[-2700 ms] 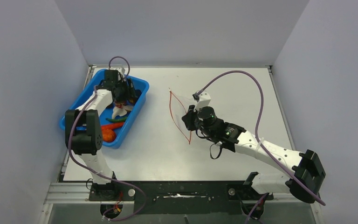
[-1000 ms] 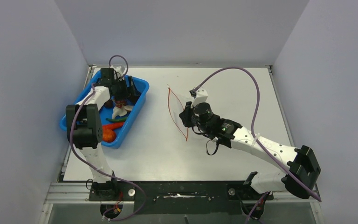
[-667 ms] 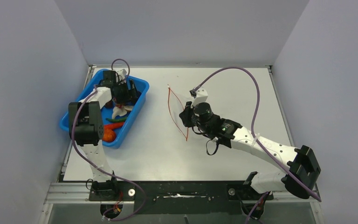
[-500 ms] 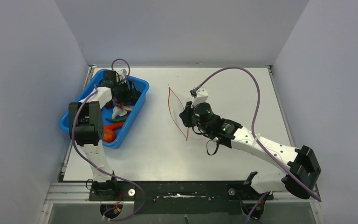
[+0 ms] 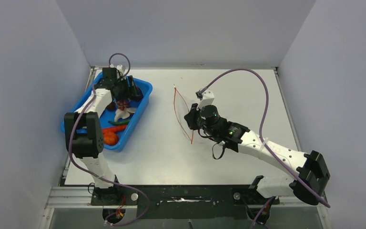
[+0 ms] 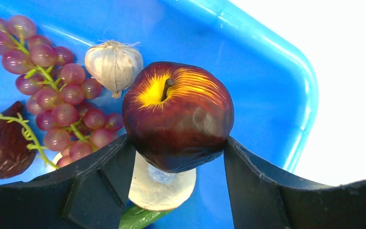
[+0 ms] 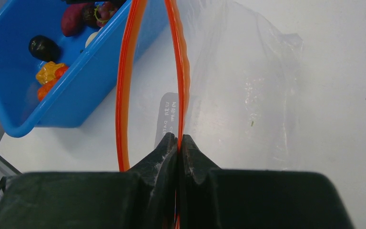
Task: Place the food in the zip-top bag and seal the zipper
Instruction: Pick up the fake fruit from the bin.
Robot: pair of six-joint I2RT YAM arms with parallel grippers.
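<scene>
apple (image 6: 178, 117) was dark red with yellow streaks | grapes (image 6: 59, 95) were purple, green-stemmed | garlic (image 6: 113, 64) was white | bin (image 6: 267, 67) was blue | zipper (image 7: 126, 86) was orange-red | zip-top bag (image 7: 248, 86) was clear

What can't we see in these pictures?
- Left wrist view: the white slice under the apple, mostly covered by it; the green piece runs off the bottom edge.
- Top view: the apple, partly hidden by the left claw.
- Right wrist view: the zipper's far end, cut off at the top.

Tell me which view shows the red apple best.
The left wrist view: the apple fills the centre between the left tool's fingers, stem and yellow patch clear. In the top external view the arm nearly hides it in the blue bin. The right wrist view misses it.
</scene>
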